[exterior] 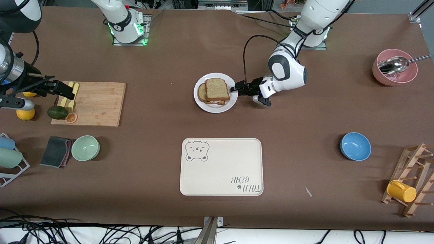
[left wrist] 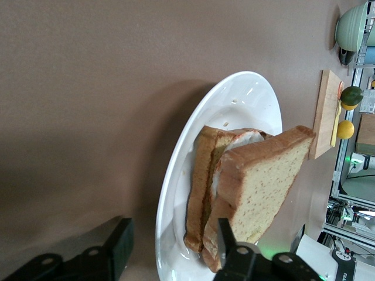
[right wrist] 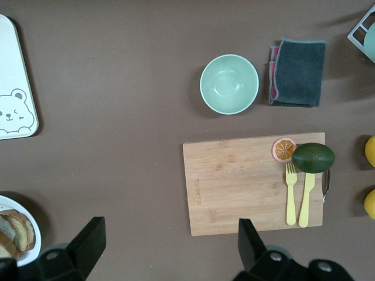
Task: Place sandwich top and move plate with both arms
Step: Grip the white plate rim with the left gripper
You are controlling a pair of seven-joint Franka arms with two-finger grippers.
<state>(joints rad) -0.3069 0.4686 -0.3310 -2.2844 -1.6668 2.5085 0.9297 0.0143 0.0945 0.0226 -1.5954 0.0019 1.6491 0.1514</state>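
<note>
Two arms share the table, and across the front view the right arm comes first. The right gripper (exterior: pixel 62 90) hangs above the cutting board (exterior: pixel 98 103) at the right arm's end of the table, its fingers spread wide apart with nothing between them, as the right wrist view shows. That arm appears to be waiting.

Next comes the plate (exterior: pixel 214 106), near the middle of the table and farther from the front camera than the tray (exterior: pixel 221 166). On it lies the sandwich top (exterior: pixel 217 89), resting askew on the lower slices, so the first half of the task looks done.

Last is the left gripper (exterior: pixel 239 88), low at the plate's rim on the side toward the left arm's end of the table. In the left wrist view its fingers (left wrist: pixel 120 246) stand apart, one on either side of the plate's edge, not clamped on it.

Moving the plate seems not to have begun; only one gripper is at it, and the right one is well apart.

The top slice lies nearly flat, a little tilted, with its long axis running roughly toward and away from the front camera. I cannot tell which end is the domed one.
</note>
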